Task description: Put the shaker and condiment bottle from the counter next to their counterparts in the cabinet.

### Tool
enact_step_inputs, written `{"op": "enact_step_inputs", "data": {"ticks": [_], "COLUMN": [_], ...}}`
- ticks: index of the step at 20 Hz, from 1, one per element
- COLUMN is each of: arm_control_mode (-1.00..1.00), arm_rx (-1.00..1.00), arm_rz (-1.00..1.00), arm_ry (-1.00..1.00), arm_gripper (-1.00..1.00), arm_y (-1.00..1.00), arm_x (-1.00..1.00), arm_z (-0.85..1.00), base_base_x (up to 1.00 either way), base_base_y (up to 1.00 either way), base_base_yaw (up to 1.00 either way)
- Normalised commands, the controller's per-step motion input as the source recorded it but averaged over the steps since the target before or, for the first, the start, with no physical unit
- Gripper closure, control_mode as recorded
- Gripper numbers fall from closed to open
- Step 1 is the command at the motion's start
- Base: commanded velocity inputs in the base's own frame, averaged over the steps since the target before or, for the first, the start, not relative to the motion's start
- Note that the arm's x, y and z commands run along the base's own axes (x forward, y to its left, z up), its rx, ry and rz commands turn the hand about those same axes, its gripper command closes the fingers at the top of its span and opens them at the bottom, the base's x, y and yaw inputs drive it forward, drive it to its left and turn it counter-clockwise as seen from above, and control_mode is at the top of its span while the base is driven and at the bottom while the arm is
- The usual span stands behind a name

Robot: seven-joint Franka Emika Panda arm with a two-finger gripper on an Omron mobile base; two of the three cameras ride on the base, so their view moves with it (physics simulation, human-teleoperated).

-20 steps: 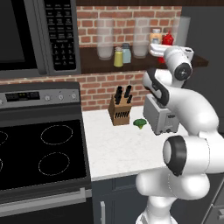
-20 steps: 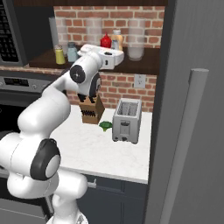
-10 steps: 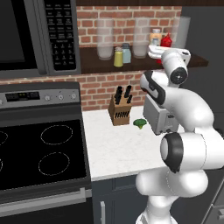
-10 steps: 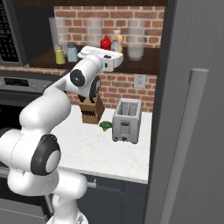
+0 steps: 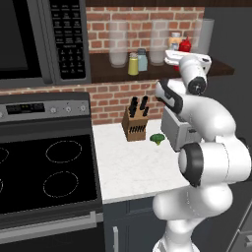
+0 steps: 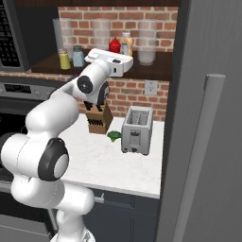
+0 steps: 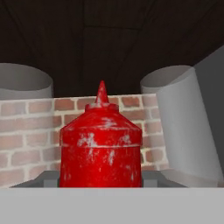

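The condiment bottle (image 7: pixel 100 144) is a bright red, squat-shouldered bottle with a narrow pointed red top and pale scuffs across its body; in the hand view it stands close up and upright, dead centre, with red brick behind it and a tall pale grey cylinder (image 7: pixel 186 122) just beside it on one side and another grey cylinder (image 7: pixel 22 87) on the other. In the base views the bottle (image 5: pixel 185 45) sits up at the cabinet (image 5: pixel 162 69), the dark brown open shelf on the brick wall, right at the white end effector (image 5: pixel 181 55), which is raised to shelf height and pinching the red bottle between its fingers. Just beside the red bottle stands the orange-cream bottle with white cap (image 6: pixel 126 43). Further along the shelf the yellow-green shaker (image 5: pixel 133 65) with its tan cap stands touching or nearly touching the pale blue shaker (image 5: pixel 142 60) with its grey cap, between two clear tall glass jars (image 5: pixel 118 45). The shelf is crowded: jars, bottles and shakers line it, with open gaps only between them, and its front edge lies directly under the end effector. Below, the white marble bench (image 5: pixel 133 167) has broad bare room at its front; at its back stand a wooden knife block (image 5: pixel 135 123), a small green broccoli piece (image 5: pixel 157 139) and a silver toaster (image 6: pixel 137 130), with the black stovetop (image 5: pixel 44 172) bordering the bench on one side and a tall grey refrigerator (image 6: pixel 203 118) on the other.
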Motion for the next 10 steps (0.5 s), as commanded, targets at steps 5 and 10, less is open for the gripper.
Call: {"op": "enact_step_inputs", "data": {"ticks": [5, 10], "arm_control_mode": [-1.0, -1.0], "arm_rx": [0.0, 0.0], "arm_rz": [0.0, 0.0], "arm_ry": [-0.07, -0.06], "arm_gripper": [1.0, 1.0], "arm_y": [0.0, 0.0], "arm_x": [0.14, 0.1], "arm_z": [-0.03, -0.05], "base_base_x": [0.0, 0.0], "base_base_y": [0.0, 0.0], "base_base_yaw": [0.0, 0.0]}}
